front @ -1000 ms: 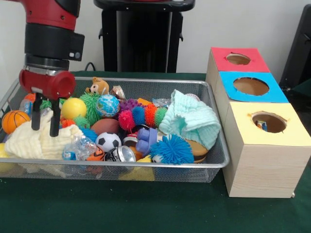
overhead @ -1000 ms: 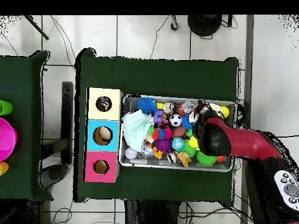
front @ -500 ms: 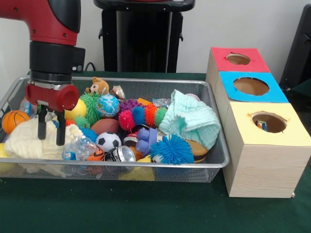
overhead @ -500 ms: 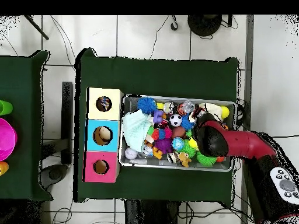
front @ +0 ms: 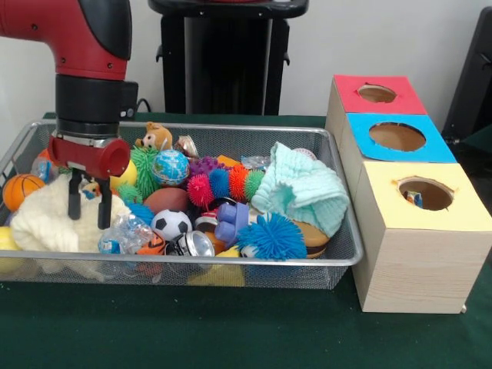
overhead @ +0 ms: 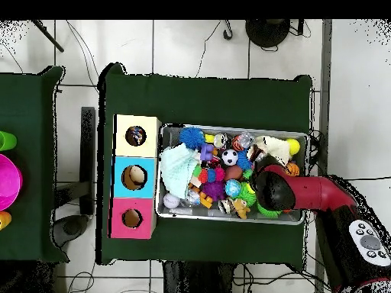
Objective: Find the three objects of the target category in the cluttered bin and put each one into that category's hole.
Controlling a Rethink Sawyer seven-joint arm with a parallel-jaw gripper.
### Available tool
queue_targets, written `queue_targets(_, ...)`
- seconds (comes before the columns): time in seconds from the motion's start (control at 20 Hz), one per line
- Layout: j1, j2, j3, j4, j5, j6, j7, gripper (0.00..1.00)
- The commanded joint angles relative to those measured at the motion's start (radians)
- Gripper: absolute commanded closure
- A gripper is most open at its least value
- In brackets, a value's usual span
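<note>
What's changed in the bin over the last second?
The pincer slid rightward in the front view and sank lower, open, into the cream cloth, which bunched up beneath it. Nothing has been lifted. The balls, the teal cloth and the three-hole box stayed put.

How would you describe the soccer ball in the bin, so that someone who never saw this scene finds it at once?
Start at the wire mesh bin on the green table. Look along its front edge, a little left of the middle, to the small soccer ball. It alone is white with black patches; the football behind it is plain brown.
</note>
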Motion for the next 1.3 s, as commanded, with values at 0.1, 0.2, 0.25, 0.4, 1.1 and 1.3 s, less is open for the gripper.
queue_targets(0.1, 0.007, 0.059, -0.024, 0.055, -0.086, -0.034, -0.039, 0.00)
queue_targets(0.2, 0.012, 0.070, -0.031, 0.051, -0.090, -0.044, -0.030, 0.00)
queue_targets(0.25, 0.015, 0.076, -0.035, 0.049, -0.090, -0.047, -0.026, 0.00)
queue_targets(0.4, 0.029, 0.097, -0.057, 0.039, -0.093, -0.067, -0.012, 0.00)
queue_targets(1.1, 0.082, 0.184, -0.140, -0.023, -0.080, -0.132, -0.024, 1.00)
queue_targets(1.3, 0.060, 0.138, -0.103, 0.027, -0.046, -0.078, -0.034, 1.00)
